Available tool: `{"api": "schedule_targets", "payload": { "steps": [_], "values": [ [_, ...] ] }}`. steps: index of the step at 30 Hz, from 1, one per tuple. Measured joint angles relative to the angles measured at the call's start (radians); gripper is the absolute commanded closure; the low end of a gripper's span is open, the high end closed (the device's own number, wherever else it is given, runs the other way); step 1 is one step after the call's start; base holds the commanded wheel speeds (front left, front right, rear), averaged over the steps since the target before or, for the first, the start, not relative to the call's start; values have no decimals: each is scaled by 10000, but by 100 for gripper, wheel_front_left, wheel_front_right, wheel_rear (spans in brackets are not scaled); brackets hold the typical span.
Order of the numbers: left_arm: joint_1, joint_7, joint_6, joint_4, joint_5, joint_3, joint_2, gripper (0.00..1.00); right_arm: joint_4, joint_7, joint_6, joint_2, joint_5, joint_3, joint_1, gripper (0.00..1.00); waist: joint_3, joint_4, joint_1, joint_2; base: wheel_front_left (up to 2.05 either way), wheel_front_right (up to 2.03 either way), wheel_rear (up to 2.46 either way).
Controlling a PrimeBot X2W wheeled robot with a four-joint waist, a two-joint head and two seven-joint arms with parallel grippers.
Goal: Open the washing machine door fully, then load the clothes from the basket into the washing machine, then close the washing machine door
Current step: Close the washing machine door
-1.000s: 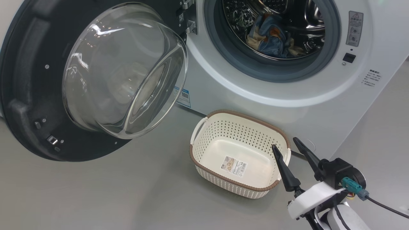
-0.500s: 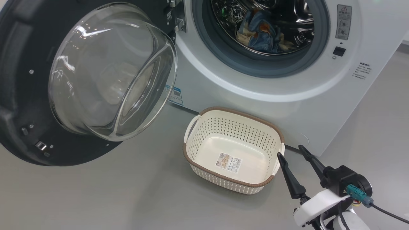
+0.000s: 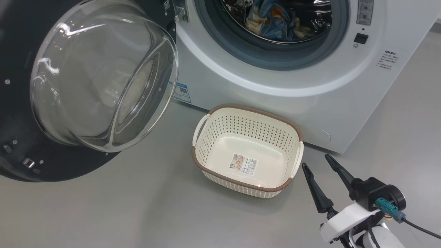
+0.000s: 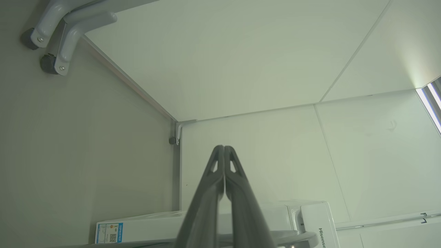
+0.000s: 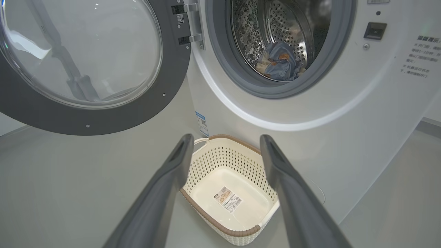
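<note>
**Right gripper open beside the basket, clothes in the drum**

Your right gripper (image 3: pixel 315 160) hangs with its fingers spread and nothing between them. Both tips are over bare floor (image 3: pixel 137 206), just off the right end of the basket (image 3: pixel 248 127). Your left gripper (image 4: pixel 224 148) has its fingers pressed together on nothing, aimed at pale wall panels.

You have open floor in front of the basket and to the right of the gripper. To the left, the washing machine door (image 3: pixel 103 75) overhangs the floor, with a gap between its glass dome and the basket's left handle.

A second ago one fingertip showed across the basket's right rim; now both show clear of it. The whole head view has shifted as well, so the camera has moved.

The basket stands upright, mouth up, near the foot of the washing machine (image 3: pixel 310 103). Its long axis runs handle to handle along the machine's front. The clothes (image 3: pixel 275 24) lie bundled in the drum. The door is swung wide to the left on its hinge.
</note>
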Motion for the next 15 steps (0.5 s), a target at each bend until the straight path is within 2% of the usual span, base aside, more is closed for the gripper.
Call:
{"api": "schedule_targets", "payload": {
  "steps": [15],
  "values": [
    [-394, 918, -431, 880, -719, 23, 61, 100, -31, 0, 0, -314, -102, -10, -95, 0, 391, -537, 0, 0, 0, 0, 0]
  ]
}}
